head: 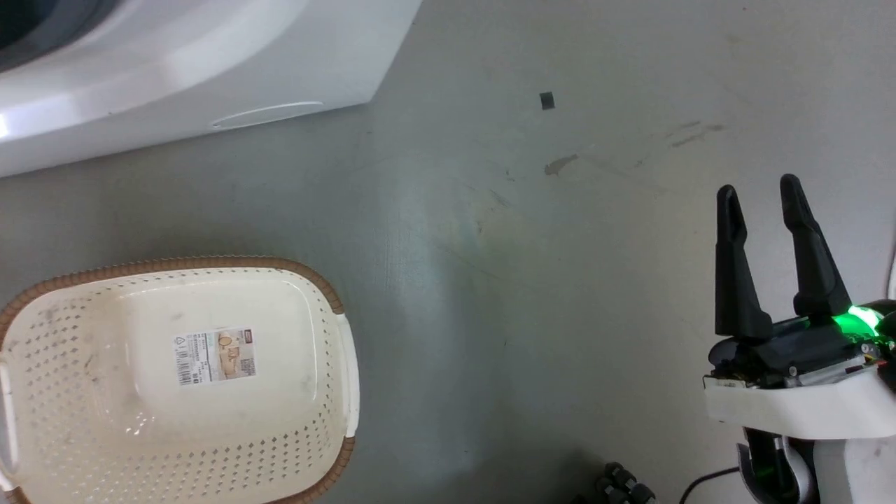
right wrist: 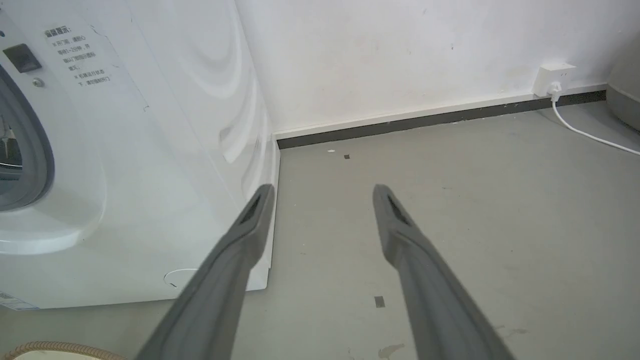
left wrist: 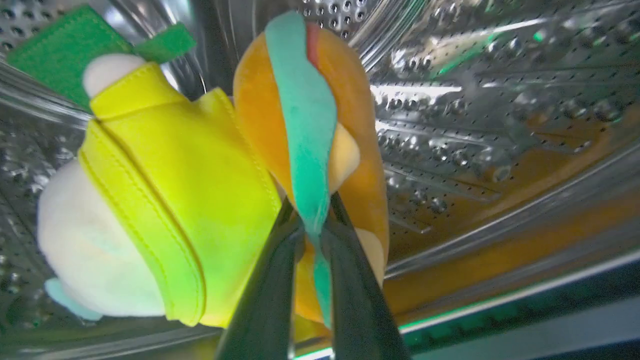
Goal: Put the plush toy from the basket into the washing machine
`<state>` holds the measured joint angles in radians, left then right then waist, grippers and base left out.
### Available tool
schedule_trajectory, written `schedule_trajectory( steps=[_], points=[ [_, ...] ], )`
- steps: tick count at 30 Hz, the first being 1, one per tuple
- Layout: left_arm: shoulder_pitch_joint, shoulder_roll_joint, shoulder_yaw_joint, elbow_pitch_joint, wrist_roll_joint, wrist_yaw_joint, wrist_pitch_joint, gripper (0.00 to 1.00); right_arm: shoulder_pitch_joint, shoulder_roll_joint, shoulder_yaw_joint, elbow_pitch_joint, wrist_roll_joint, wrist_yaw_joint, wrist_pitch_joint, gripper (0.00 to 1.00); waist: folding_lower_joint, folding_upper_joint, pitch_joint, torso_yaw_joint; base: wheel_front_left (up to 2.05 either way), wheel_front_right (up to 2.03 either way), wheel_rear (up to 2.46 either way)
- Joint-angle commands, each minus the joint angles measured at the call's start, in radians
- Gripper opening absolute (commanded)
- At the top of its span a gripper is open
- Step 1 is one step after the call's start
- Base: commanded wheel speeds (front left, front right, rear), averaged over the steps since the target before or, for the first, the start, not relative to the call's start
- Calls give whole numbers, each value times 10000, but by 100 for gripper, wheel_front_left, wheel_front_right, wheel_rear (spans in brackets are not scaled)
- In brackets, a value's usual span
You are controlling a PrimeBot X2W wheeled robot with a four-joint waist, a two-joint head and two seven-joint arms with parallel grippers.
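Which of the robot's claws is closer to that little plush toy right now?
The left gripper: its fingers pinch the plush toy by its green stripe inside the washing machine. The right gripper hangs open above the floor, outside the machine.

We record a scuffed grey floor (head: 490,280). In the head view a small dark square marker (head: 547,100) lies at 12 o'clock, and a brownish smear (head: 560,165) is near it on its 6 o'clock side. In the right wrist view a white wall (right wrist: 400,50) spans 12 o'clock, with a dark skirting strip (right wrist: 425,120) along its foot. A white socket (right wrist: 554,80) sits on the wall at 2 o'clock. A white cable (right wrist: 585,132) trails from it over the floor toward 3 o'clock. There a grey rounded object (right wrist: 625,95) is cut by the frame; we cannot identify it.
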<state>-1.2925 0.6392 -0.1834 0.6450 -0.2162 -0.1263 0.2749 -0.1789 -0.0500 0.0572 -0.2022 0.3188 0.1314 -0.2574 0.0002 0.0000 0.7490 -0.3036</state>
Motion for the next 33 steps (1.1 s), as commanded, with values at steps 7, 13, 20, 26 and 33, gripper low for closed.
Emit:
schedule_trajectory(
  steps=[7, 13, 20, 26, 33],
  points=[
    [-757, 113, -131, 1401, -378, -36, 681, 0, -180, -2, 81, -59, 81, -7, -44, 100, -2, 0, 174, -155, 0, 0, 0],
    [-838, -27, -383, 2036, -738, -41, 589, 0, -138, -2, 21, -73, 25, -7, -44, 100, -2, 0, 126, -48, 0, 0, 0],
    [-353, -302, -864, 2485, -1165, -42, -355, 100, -146, -2, -36, -9, -213, -7, -44, 100, -2, 0, -557, 304, 0, 0, 0],
    [514, -726, -1321, 2585, -1928, -43, -1317, 100, 19, -2, -109, 131, -485, -7, -44, 100, -2, 0, -1658, 707, 0, 0, 0],
    [1862, -1105, -1888, 2140, -2586, -43, -2821, 100, 378, -2, -247, 360, -769, -7, -44, 100, -2, 0, -3110, 1257, 0, 0, 0]
  ],
)
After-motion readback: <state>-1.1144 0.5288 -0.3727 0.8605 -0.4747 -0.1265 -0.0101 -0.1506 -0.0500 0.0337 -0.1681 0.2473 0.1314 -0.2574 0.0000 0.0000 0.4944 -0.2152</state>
